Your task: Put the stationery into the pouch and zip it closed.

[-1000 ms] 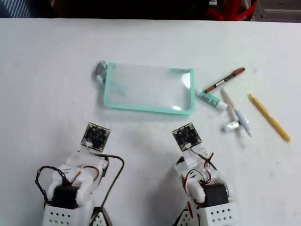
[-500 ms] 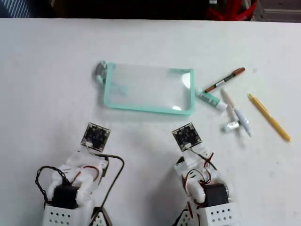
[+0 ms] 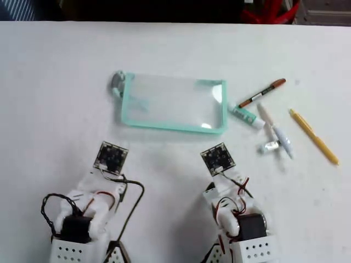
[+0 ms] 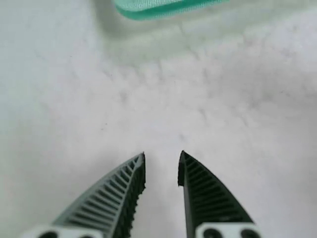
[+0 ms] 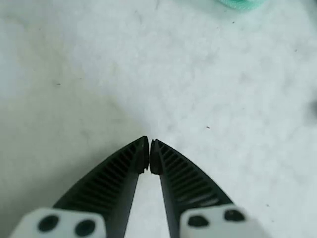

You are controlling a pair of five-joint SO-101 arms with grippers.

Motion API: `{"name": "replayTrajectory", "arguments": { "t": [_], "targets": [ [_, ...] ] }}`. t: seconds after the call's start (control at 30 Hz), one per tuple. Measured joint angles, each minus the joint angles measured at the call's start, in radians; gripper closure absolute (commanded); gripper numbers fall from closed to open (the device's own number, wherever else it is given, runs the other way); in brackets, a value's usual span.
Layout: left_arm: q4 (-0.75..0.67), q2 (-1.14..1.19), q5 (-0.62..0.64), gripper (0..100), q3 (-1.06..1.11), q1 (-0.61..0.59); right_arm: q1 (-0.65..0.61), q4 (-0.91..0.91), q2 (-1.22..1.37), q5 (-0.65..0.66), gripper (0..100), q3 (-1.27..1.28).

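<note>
A clear pouch with a teal rim (image 3: 173, 104) lies flat in the middle of the table, its zipper pull at the left end (image 3: 116, 82). To its right lie the stationery: a brown pen (image 3: 262, 92), a teal-and-white marker (image 3: 245, 116), a white pen (image 3: 279, 136) and a yellow pen (image 3: 313, 136). Both arms sit at the near edge, short of the pouch. My left gripper (image 4: 162, 161) is a little open over bare table, with the pouch's rim (image 4: 163, 7) ahead. My right gripper (image 5: 148, 151) is shut and holds nothing, with a pouch corner (image 5: 240, 4) beyond.
The white table (image 3: 55, 66) stretches bare to the left of and behind the pouch. A small clear cap (image 3: 270, 147) lies beside the white pen. Red and dark objects (image 3: 269, 11) stand beyond the far edge.
The left arm's wrist has shifted very slightly. The pouch, the stationery and the right arm have not moved.
</note>
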Motion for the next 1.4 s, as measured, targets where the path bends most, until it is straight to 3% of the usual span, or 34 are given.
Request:
{"name": "replayTrajectory", "arguments": {
  "t": [0.23, 0.47, 0.7, 0.9, 1.03, 1.17, 1.27, 1.4],
  "targets": [
    [-0.048, 0.000, 0.002, 88, 0.000, 0.135, 0.000, 0.000, 0.000, 0.000, 98.1, 0.000],
    [-0.032, 0.000, 0.002, 88, 0.000, 0.161, -0.003, 0.000, 0.000, 0.000, 98.1, 0.000],
    [0.060, 0.000, 0.000, 88, 0.000, 0.161, -0.121, 0.000, 0.000, 0.000, 98.1, 0.000],
    [0.063, 0.000, 0.000, 88, 0.000, 0.161, -0.311, -0.009, 0.000, 0.000, 98.1, 0.000],
    [0.063, 0.000, 0.000, 88, 0.000, 0.161, -0.450, -0.160, 0.000, 0.000, 98.1, 0.000],
    [0.063, 0.000, 0.000, 88, 0.000, 0.161, -0.559, -0.437, 0.000, 0.000, 98.1, 0.000],
    [0.063, 0.000, 0.000, 88, 0.000, 0.161, -0.601, -0.651, 0.000, 0.000, 98.1, 0.000],
    [0.063, 0.000, 0.002, 88, 0.000, 0.161, -0.605, -0.707, 0.000, 0.000, 98.1, 0.000]
  ]
}}
